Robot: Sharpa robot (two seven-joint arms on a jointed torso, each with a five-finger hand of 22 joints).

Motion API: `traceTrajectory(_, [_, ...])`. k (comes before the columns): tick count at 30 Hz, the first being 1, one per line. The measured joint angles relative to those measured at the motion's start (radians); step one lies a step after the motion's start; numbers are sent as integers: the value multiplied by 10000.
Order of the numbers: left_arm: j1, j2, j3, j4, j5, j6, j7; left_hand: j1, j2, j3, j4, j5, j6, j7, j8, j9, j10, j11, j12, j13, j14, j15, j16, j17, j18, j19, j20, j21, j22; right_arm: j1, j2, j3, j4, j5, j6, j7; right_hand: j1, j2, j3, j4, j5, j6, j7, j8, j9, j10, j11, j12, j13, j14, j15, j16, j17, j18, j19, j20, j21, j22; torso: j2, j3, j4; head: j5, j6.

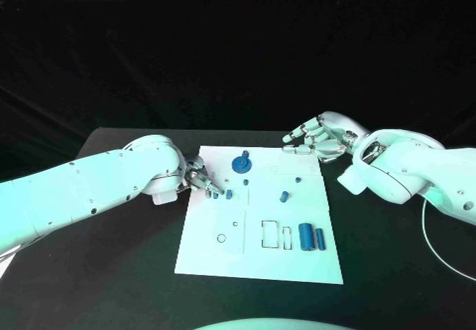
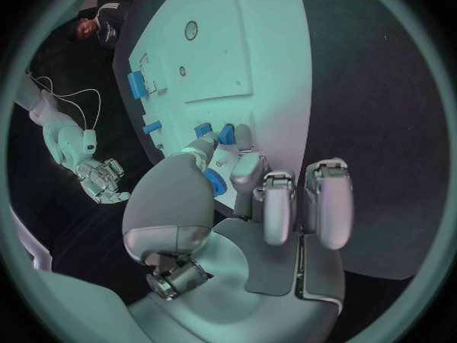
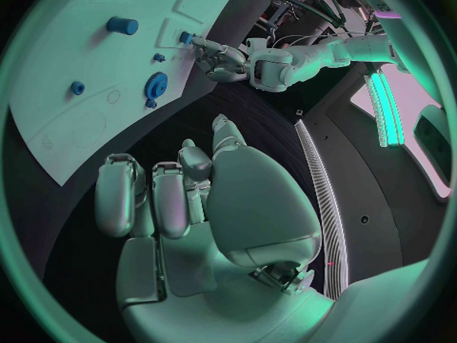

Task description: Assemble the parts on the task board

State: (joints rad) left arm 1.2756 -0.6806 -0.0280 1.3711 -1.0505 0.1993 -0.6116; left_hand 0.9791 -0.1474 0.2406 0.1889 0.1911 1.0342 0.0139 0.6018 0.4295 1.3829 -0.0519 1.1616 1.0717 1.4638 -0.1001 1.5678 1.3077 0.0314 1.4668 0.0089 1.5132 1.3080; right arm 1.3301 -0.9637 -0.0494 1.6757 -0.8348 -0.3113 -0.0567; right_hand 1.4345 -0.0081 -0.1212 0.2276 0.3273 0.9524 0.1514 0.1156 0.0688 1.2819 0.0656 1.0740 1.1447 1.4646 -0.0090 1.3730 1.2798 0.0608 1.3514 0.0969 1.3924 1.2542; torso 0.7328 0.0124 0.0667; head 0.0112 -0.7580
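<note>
Closest to the head camera is the near edge of the flat white task board (image 1: pixel 260 271), a matte plate lying square on the black worktop (image 1: pixel 109 275), so every slot faces up for the fingers. Just up from that edge sit two dark blue cylinders (image 1: pixel 312 237), side by side next to some empty rectangular outlines, probably parked there waiting their turn. Further up there's a small blue peg (image 1: pixel 285 196) lying loose mid-board, and a blue toothed gear wheel (image 1: pixel 241 164) near the far edge, already sitting flat like it's on its post. The left robot hand (image 1: pixel 195 179), silver and jointed, is down at the board's left edge. From its wrist view, the thumb and a finger pinch a small blue plastic part (image 2: pixel 215 181), with one more little blue peg (image 1: pixel 219 194) just past its fingertips. My guess is it's lining that piece up with a hole there. The right robot hand (image 1: pixel 318 141) hovers off the far right corner with fingers loosely curled and apart, holding nothing, likely just staying out of the way.
</note>
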Motion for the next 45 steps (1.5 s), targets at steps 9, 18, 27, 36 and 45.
traceTrajectory(9, [-9, -307, 67, 167, 635, -1259, 514, 195, 250, -1194, 781, -216, -792, 354, -141, -44, -1441, 286, -2104, -2300, 20, 133, 0, -1, 0, -3, 47, -1128, -2, -8, 1, 0, -6, 1, -1, 0, 0, 0, 0, 0, 0, 0, 0, 0, 0, 0, 0, 0, -1, 0, 0, 0, 0, 0, 0, 0, 0, 0, -10, 4, 4, -68, 43])
traceTrajectory(18, [-7, -461, 74, 269, 1530, -2361, 1807, 417, 395, -2623, 1047, -755, -1835, 825, -280, -171, -3045, 750, -3548, -3851, 21, 529, -1331, -2, 873, -1032, 479, -5192, -1529, -22, -17, -2, -7, 1, -1, 0, 0, 0, 0, 0, 0, 0, 0, 0, 0, 0, 0, 0, -2, 0, 0, 0, 1, 0, 1, 0, 0, 0, 2, 11, -6, -151, 82])
traceTrajectory(27, [-20, -241, -8, 211, 1475, -3237, 3425, 4407, 1090, -1511, -469, -530, -2685, 1391, -899, -869, -4672, 1249, -5219, -5320, -1962, 1007, -5229, -2836, 1406, -2874, 892, -9685, -4639, -23, -26, -3, 4, 3, -1, -1, 0, 0, 0, 0, 42, 0, 0, 0, 0, 0, 0, 0, -2, 0, 0, 0, 10, 0, 1, 0, 0, 1, 2, 13, 12, -199, 128])
traceTrajectory(36, [-301, 328, -143, -18, -629, -4263, 5469, 5411, 302, -108, -1034, -605, -1906, 1264, -2667, -2338, -4464, 1427, -7767, -8013, -2742, 1148, -7204, -5023, 1404, -2931, 996, -10275, -5078, -24, -12, -3, 2, 5, -1, -3, 0, 0, 0, 0, 41, 0, 0, 0, 0, 0, 0, 0, 2, 0, 0, 0, 10, 0, 1, 0, 0, 1, 3, 3, 5, -253, 178])
traceTrajectory(45, [-438, 935, -247, -422, -2742, -4389, 5886, 4982, 37, 22, -997, -681, -1218, 1222, -3536, -2908, -4267, 1484, -8576, -9130, -506, 1093, -3740, -2147, 1383, -1230, 979, -8259, -3775, -24, 0, -4, -2, 5, -1, -4, 0, 0, 0, 0, 40, 0, 0, 0, 0, 0, 0, 0, 6, 0, 0, 0, 10, 0, 1, 0, 0, 1, 13, 1, 1, -290, 199])
